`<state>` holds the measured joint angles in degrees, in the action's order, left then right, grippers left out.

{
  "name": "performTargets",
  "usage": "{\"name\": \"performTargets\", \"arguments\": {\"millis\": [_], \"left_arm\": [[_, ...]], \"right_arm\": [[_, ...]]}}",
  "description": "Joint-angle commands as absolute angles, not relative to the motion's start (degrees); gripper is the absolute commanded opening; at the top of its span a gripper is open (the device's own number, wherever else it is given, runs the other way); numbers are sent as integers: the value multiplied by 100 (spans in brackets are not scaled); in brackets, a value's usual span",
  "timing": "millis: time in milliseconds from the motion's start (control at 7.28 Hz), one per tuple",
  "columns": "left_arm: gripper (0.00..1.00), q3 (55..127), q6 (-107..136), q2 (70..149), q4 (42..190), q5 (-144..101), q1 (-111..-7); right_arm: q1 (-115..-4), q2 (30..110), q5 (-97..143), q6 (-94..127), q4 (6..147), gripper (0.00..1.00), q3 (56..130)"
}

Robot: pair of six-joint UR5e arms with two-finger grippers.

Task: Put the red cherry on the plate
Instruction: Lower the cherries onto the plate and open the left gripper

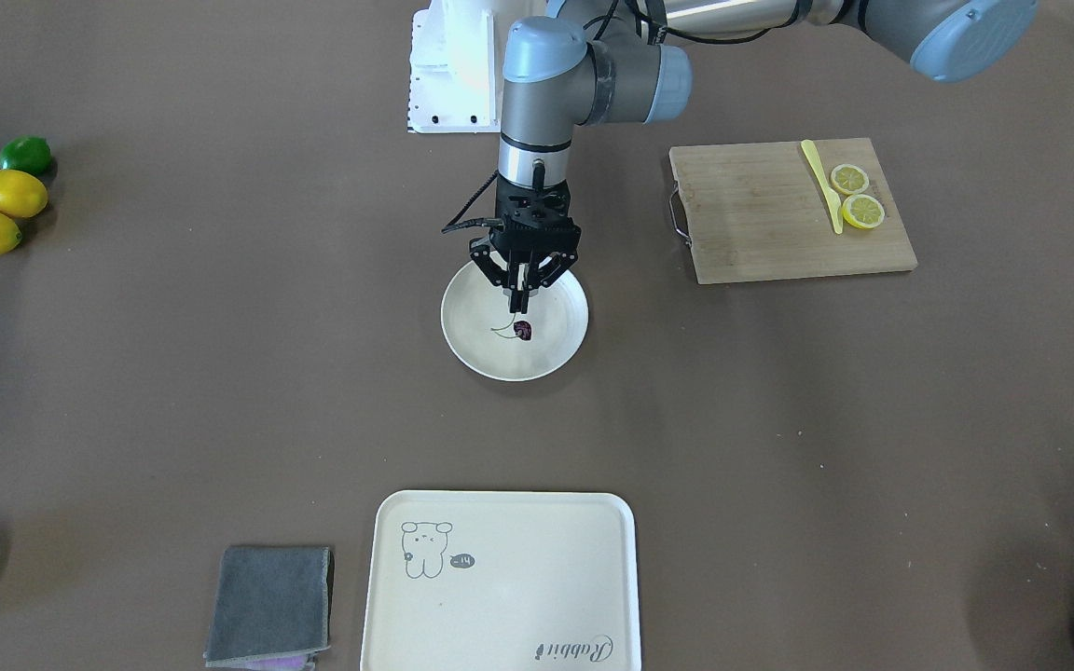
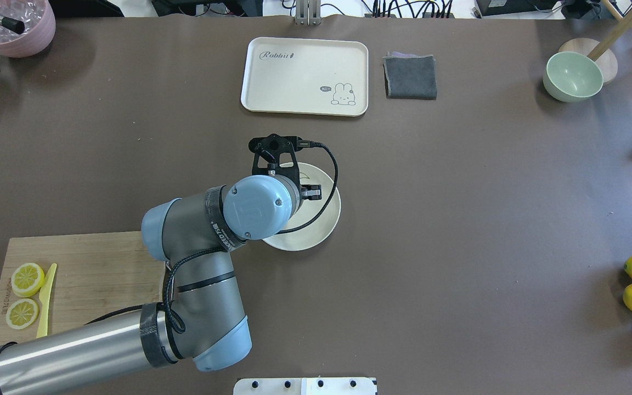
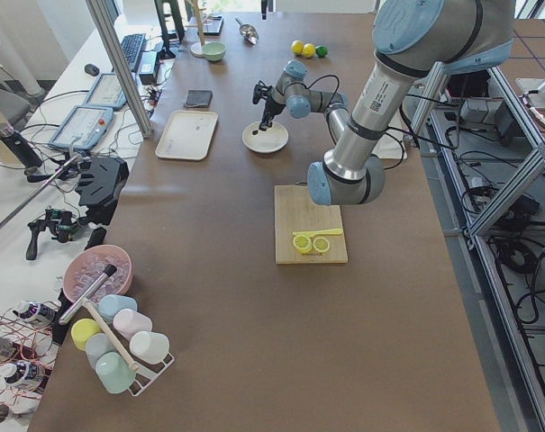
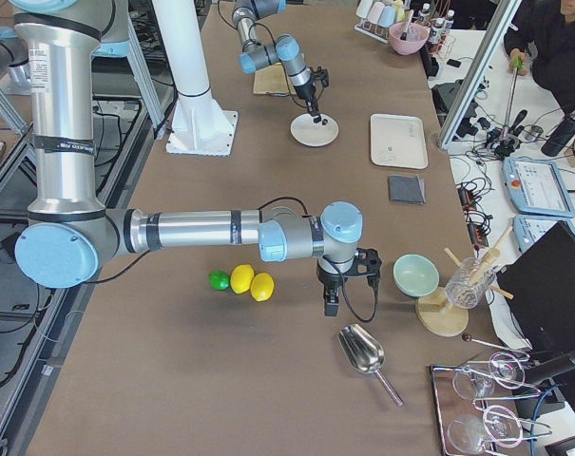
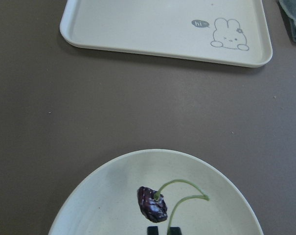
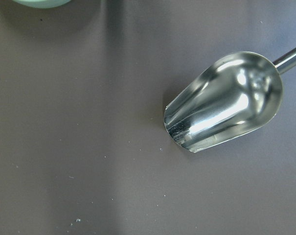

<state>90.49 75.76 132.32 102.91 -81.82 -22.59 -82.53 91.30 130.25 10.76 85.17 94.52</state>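
A red cherry (image 5: 151, 204) hangs from the left gripper over the plate (image 5: 91, 203).

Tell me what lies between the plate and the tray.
Nothing: only bare brown table separates the plate from the tray. The left wrist view shows it best, and the front-facing view agrees.

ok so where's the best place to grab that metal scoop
Take the metal scoop by its thin straight handle, coming straight down from above with the tool's fingers closing across it. The scoop lies flat on the table, open side up, and its bowl looks too wide, curved and slick to pinch well.
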Motion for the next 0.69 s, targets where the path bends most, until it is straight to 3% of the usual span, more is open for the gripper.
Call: {"name": "performTargets", "arguments": {"millis": [0,137,275,550], "left_arm": [[3,8982,7567,13193,10327,-8139,-2136],[33,9000,7567,13114,10327,-8139,-2127],[96,9035,7559,13000,10327,-7982,-2110],[97,9183,7506,12990,10318,-7640,-2074]], "right_arm": [[-8262,9132,13034,1046,8517,99,9448],[-8262,9106,13025,1046,8517,99,9440],[-8262,9036,13025,1055,8534,99,9448],[-8262,9114,13017,1020,8560,99,9439]]}}
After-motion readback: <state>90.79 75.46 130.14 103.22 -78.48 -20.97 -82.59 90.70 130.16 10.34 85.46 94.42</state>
